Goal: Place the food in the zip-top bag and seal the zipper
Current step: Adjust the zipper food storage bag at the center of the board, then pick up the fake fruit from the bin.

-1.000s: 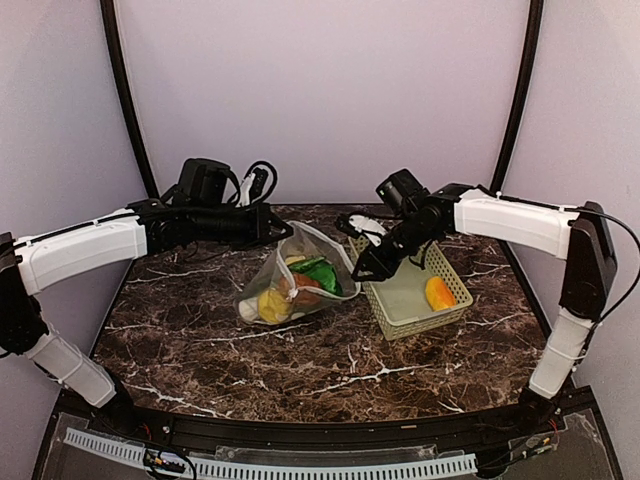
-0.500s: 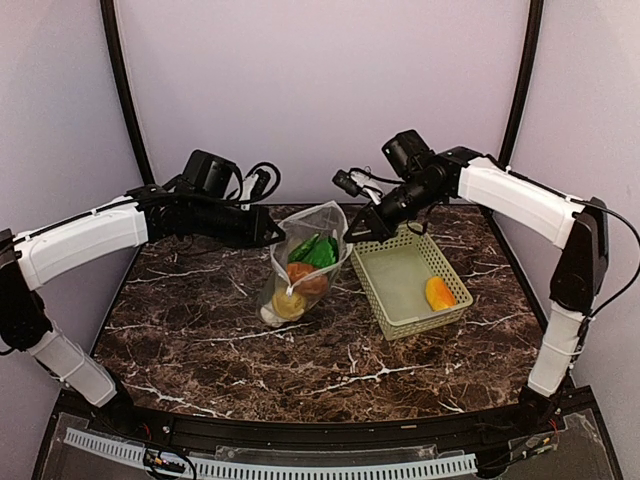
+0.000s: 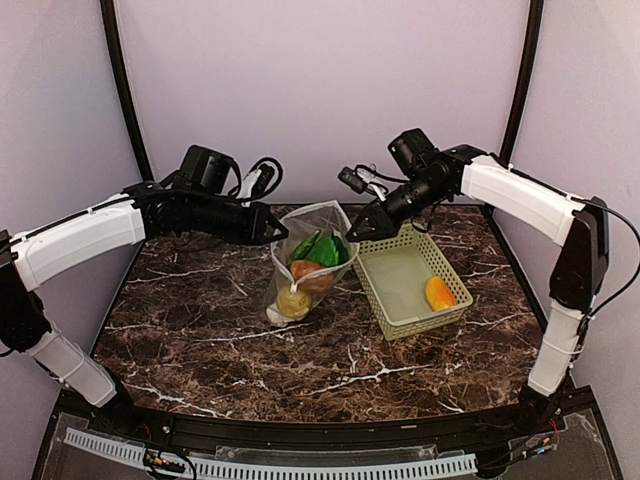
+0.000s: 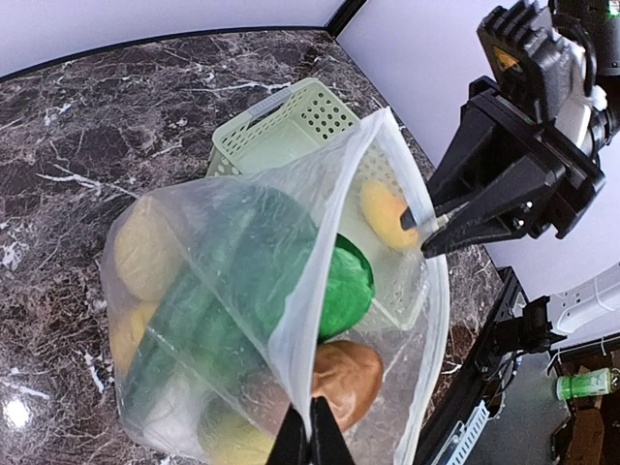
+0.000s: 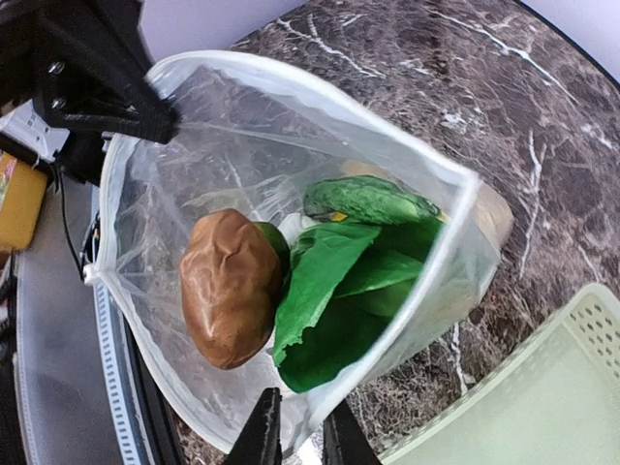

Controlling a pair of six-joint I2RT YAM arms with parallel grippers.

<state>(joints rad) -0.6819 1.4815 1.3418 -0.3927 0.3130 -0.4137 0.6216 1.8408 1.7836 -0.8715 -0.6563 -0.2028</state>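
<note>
One set of fingers holds one zip-top bag (image 3: pixel 305 262) in the top view. The left fingers (image 3: pixel 278 231) pinch one side of its mouth and the right fingers open at the other side above the table (image 3: pixel 200 330). One green basket (image 3: pixel 400 285) just beside it holds one orange piece (image 3: pixel 439 293).

Left wrist: clear dotted plastic shows one green cabbage (image 4: pixel 339 286), one brown piece (image 4: pixel 344 373) and yellowish pieces.

Right wrist: the mouth gapes wide, its zipper (image 5: pixel 310 94) unsealed.

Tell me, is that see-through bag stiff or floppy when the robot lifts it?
Probably floppy: the zip-top bag sags and wrinkles where it hangs from the left gripper. Likely bottom-heavy too, since the food sits at its low end. It might swing or slump if the left gripper lets go.
</note>
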